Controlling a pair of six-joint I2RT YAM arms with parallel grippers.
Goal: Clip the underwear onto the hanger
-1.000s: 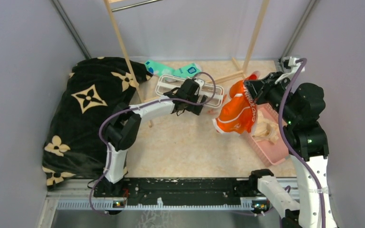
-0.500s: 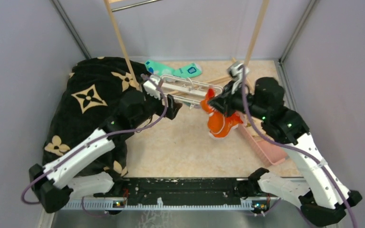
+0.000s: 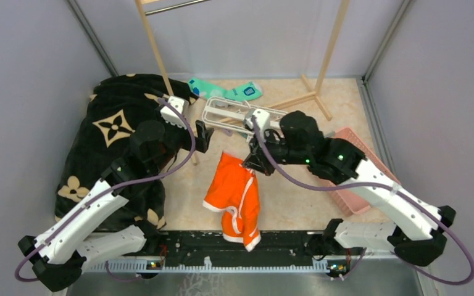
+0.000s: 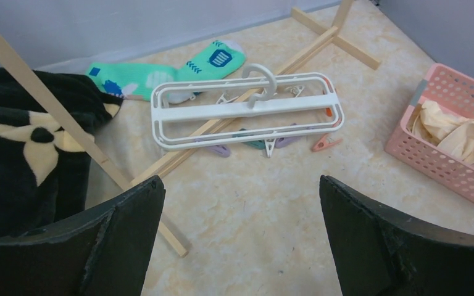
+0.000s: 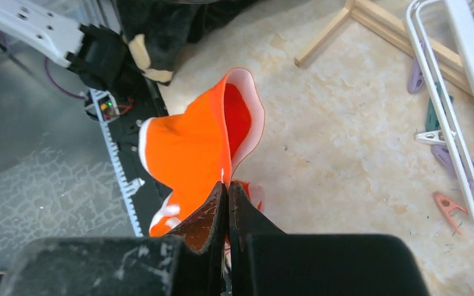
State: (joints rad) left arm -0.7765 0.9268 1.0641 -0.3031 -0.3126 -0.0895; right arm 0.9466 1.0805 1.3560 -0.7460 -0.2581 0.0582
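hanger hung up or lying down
Lying down: the hanger lies flat on the table across the rack's foot, clips splayed beside it.

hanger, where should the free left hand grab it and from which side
Probably the middle bar of the hanger, just beside the hook, coming straight down with the open left hand. It lies flat across a wooden rack foot, and the slots either side of that bar leave room for a finger each. The near rail has clips under it.
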